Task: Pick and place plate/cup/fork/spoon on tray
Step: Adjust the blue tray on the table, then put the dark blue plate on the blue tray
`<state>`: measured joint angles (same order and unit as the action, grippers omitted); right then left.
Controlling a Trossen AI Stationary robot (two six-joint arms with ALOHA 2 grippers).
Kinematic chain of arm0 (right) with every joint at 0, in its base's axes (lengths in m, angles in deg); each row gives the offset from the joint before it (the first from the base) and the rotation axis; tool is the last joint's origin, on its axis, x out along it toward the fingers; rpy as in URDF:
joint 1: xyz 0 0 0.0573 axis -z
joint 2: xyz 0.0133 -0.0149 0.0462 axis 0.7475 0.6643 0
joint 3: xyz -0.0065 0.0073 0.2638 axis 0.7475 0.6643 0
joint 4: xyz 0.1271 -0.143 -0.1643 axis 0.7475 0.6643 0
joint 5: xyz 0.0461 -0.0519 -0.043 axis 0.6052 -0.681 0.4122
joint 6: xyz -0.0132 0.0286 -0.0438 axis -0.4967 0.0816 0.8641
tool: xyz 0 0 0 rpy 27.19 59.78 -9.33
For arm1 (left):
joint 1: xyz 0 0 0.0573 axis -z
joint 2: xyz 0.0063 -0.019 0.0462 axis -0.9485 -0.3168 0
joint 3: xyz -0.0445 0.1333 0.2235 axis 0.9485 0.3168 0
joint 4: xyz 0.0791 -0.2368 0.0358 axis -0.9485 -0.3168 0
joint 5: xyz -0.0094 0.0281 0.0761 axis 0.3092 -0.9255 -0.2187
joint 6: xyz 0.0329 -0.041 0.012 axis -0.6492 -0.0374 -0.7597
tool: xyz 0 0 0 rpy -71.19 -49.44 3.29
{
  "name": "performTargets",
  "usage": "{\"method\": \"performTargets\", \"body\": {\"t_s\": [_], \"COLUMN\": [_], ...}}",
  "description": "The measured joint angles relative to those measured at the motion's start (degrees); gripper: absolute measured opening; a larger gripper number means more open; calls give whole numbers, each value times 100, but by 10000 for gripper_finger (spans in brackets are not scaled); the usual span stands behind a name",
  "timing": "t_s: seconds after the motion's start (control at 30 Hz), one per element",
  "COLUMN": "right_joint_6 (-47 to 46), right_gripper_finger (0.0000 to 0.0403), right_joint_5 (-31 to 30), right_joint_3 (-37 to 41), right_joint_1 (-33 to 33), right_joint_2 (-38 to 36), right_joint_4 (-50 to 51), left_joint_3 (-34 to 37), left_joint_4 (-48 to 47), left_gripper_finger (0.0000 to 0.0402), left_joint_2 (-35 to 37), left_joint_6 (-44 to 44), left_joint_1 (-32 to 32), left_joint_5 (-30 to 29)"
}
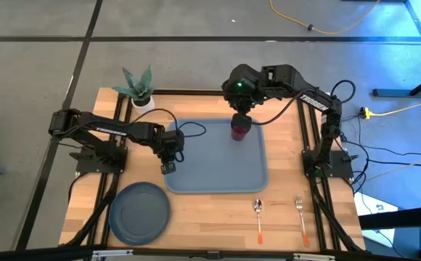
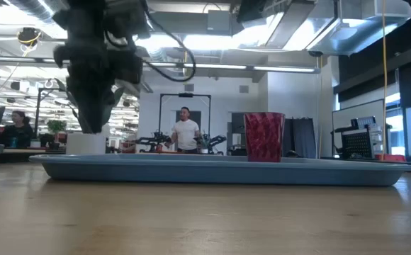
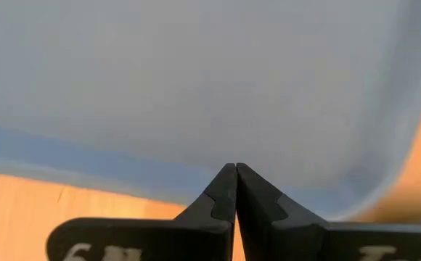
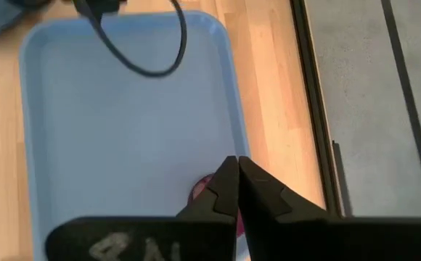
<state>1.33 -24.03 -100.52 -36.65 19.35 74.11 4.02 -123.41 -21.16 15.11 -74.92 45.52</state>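
Note:
The light blue tray [image 1: 218, 163] lies in the middle of the table. The dark red cup [image 1: 240, 130] stands upright on its floor near the far edge, and also shows in the low view [image 2: 264, 137]. High above the cup, my right gripper [image 4: 237, 159] is shut and holds nothing; only a sliver of the cup [image 4: 199, 193] shows past its fingers. My left gripper [image 1: 168, 168] hovers shut and empty over the tray's left rim [image 3: 87, 156], clear of it [image 2: 91, 129]. The grey-blue plate [image 1: 139, 212], spoon [image 1: 258, 217] and fork [image 1: 301, 217] lie flat on the wood near the front edge.
A white pot with a green plant [image 1: 139, 90] stands at the table's far left corner. Bare wood lies between the tray and the front edge, around the cutlery. A person [image 2: 185, 131] stands far off in the room behind the table.

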Motion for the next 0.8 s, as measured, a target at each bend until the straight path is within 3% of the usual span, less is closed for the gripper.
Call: {"method": "performTargets", "body": {"t_s": [0.3,0.5,0.63,0.8], "right_joint_6": [10,190,-162,-522], "right_gripper_finger": [10,10,10,10], "right_joint_5": [20,716,713,713], "right_joint_3": [-1,82,267,573], "right_joint_1": [-369,-741,-882,-1073], "right_joint_2": [-342,-343,-390,-411], "right_joint_4": [507,469,463,390], "left_joint_3": [-720,-735,-735,-735], "left_joint_4": [-1230,-1542,-1850,-2138], "left_gripper_finger": [0,0,0,0], "left_joint_2": [958,1778,2121,2251], "left_joint_6": [-195,528,1049,1684], "left_joint_1": [515,1047,1521,2025], "left_joint_5": [-245,-310,-649,-517]}}
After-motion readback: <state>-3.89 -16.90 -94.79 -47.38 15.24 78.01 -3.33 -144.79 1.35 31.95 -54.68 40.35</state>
